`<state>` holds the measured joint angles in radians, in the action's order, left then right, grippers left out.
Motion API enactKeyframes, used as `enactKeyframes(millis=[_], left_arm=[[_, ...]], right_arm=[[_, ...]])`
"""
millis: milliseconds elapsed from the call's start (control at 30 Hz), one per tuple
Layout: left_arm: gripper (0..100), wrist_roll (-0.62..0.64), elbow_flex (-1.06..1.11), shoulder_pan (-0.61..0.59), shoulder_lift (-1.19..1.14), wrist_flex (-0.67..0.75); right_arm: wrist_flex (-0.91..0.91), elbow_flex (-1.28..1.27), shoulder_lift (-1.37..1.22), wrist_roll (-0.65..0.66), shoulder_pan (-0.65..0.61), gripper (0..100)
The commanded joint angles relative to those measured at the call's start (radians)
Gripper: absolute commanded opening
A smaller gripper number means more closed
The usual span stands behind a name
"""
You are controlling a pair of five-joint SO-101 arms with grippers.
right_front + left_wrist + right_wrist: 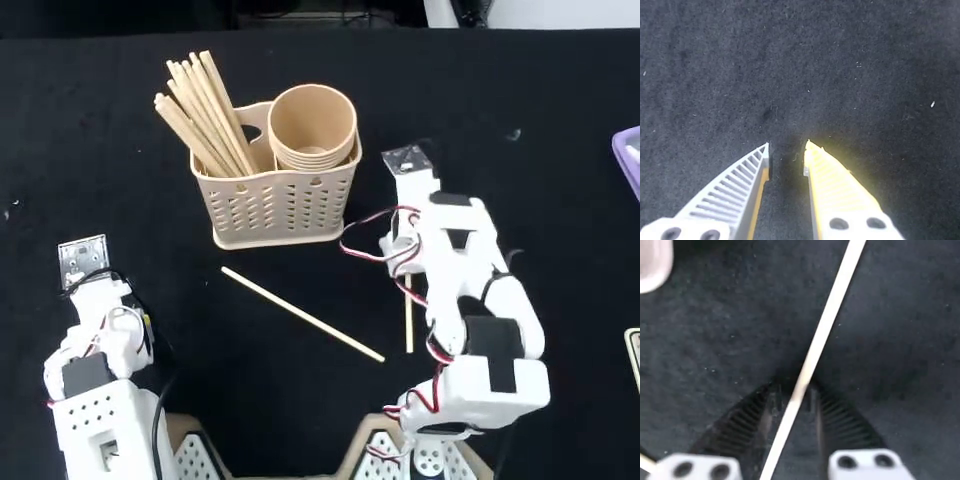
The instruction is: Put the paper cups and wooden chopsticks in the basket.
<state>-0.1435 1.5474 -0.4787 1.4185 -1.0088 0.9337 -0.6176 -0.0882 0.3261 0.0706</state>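
One basket (280,205) stands on the black table (540,90), toward the far side from the arms. It has two compartments. One holds a bundle of chopsticks (205,105) that lean out over the rim, away from the cups; they are packed too close to count exactly, but there are more than six. The other compartment holds a stack of paper cups (312,125), nested upright, with several rims showing below the top one; the exact count cannot be told.

Two loose chopsticks lie on the table in front of the basket. The slanted chopstick (300,313) lies between the two arms, touching neither. The straight chopstick (408,325) lies just past the slanted one's near end, and its upper part goes under the right arm (470,300).

The right gripper (792,400) is down at the table over the straight chopstick (830,315). Its two fingers stand a little apart with the stick running between the tips, and a thin gap shows on each side, so it is not clamped.

The left arm (95,370) sits at the near corner, well apart from the basket. The left gripper (786,150) hangs over bare cloth, its tips slightly apart, with nothing between them.

A purple thing (627,160) shows at the table's edge beyond the right arm.
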Motion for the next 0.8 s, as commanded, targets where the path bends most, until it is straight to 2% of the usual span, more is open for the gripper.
enactKeyframes(millis=[0,233,300,367,533,667,767], left_arm=[[13,0.009,0.002,-0.005,0.011,0.023],[13,0.009,0.002,-0.005,0.011,0.023],[13,0.009,0.002,-0.005,0.011,0.023],[13,0.009,0.002,-0.005,0.011,0.023],[13,0.009,0.002,-0.005,0.011,0.023],[13,0.009,0.002,-0.005,0.011,0.023],[13,0.009,0.002,-0.005,0.011,0.023]], right_arm=[[0.009,0.031,0.03,0.005,0.023,1.5],[0.063,0.031,0.245,0.014,0.129,1.1],[0.094,0.03,0.328,0.058,0.146,1.1],[0.14,0.03,0.41,0.14,0.144,1.1],[0.31,0.028,0.556,0.446,0.129,1.1],[0.443,-0.019,0.618,0.608,0.127,1.1],[0.459,-0.09,0.661,0.729,0.126,1.1]])
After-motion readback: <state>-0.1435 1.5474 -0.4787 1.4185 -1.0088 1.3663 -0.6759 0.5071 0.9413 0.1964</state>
